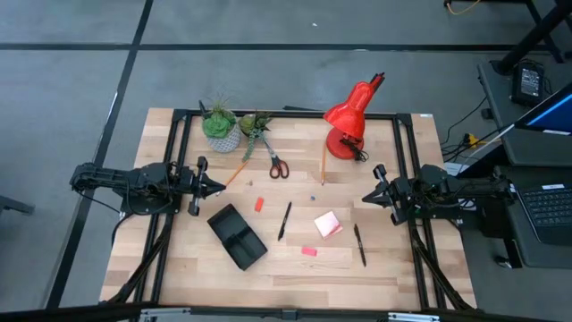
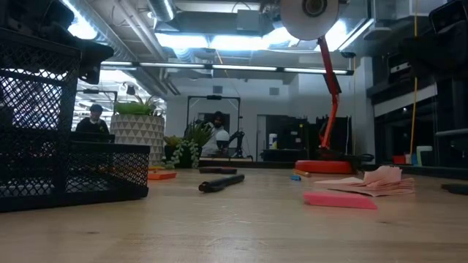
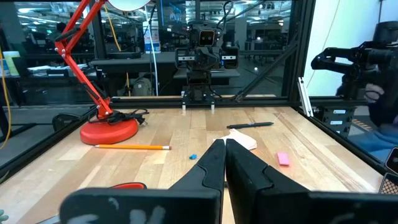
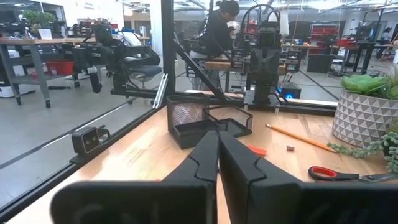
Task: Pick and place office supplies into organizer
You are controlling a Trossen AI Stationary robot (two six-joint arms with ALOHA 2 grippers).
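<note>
**Both claws parked at the bench edges, supplies loose between them**

The left claw [image 1: 220, 187] hung at the left side of the bench [image 1: 375, 277], its two fingers pressed together and holding nothing. The right claw [image 1: 366, 196] waited at the opposite side, pointing inward, likewise closed and empty. No item had yet been lifted, so the task appeared to stand at its very start.

The organizer [image 1: 238, 236], a black mesh tray, lay just ahead of the left claw and a little toward the near edge of the bench, set on a diagonal. It looked empty, though the overhead view shows its inside only dimly.

The supplies lay as follows. A black pen [image 1: 284, 220] rested between the two claws, its long axis running roughly across the line joining them, tilted slightly. A pink sticky-note pad [image 1: 327, 224] sat nearer the right claw, with a second black pen [image 1: 359, 244] just beside that claw toward the near edge. A pink eraser [image 1: 308, 251] lay between pad and organizer. A small red eraser [image 1: 258, 204] lay ahead of the left claw. The red-handled scissors [image 1: 277, 165] and two pencils [image 1: 323, 162] lay farther back, by the potted plants [image 1: 221, 124] and the red lamp [image 1: 349, 121].

Judged from this layout, the right arm was nearer the pad and second pen; the left arm was nearer the red eraser and organizer.
</note>
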